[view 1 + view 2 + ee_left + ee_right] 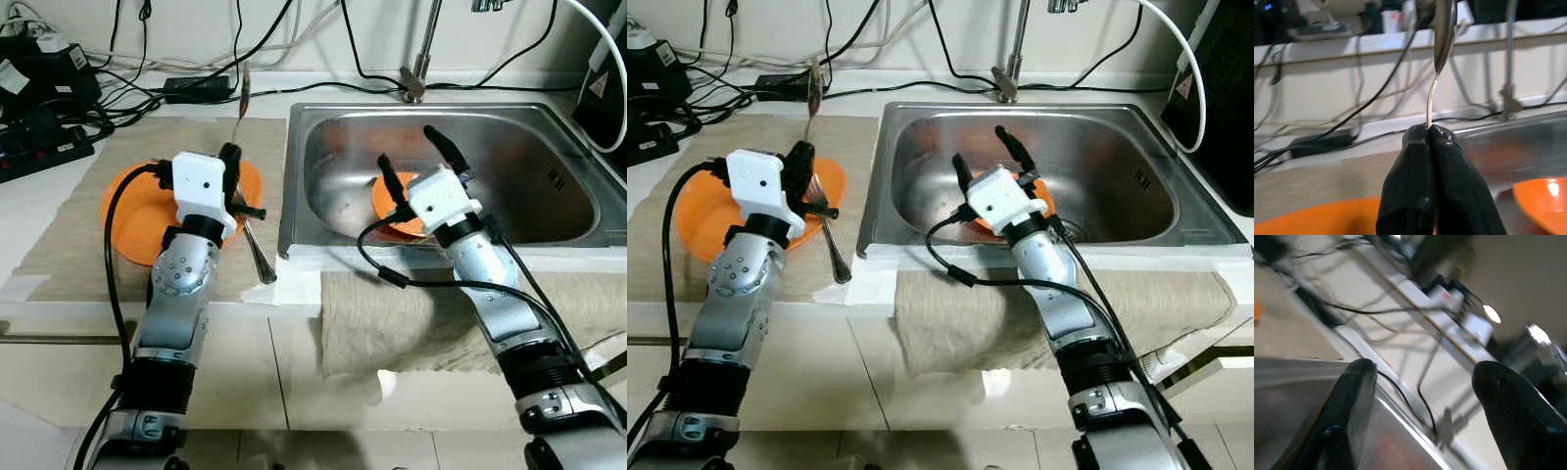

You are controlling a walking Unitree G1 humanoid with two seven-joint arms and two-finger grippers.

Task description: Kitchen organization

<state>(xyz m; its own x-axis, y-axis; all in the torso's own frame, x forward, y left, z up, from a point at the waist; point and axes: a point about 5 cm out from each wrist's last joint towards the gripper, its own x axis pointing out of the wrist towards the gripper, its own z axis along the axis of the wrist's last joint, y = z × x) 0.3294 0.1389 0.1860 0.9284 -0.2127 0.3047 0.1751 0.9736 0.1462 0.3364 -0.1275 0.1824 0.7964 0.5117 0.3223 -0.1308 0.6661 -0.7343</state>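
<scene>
My left gripper (231,157) is shut on the handle of a metal spoon (240,103) that points up and away, its bowl (1444,19) raised over the counter's back. The gripper hovers over an orange plate (132,220) on a beige mat. A second metal utensil (257,250) lies on the mat at the plate's right rim. My right gripper (419,164) stands open over the steel sink (549,127), well above a small orange dish (384,201) on the sink floor, with nothing between its fingers (1352,396).
The faucet (416,78) rises at the sink's back edge. Black cables and an adapter (196,88) run along the wall, and a power strip (39,147) lies at the far left. A beige towel (392,313) hangs over the counter's front edge.
</scene>
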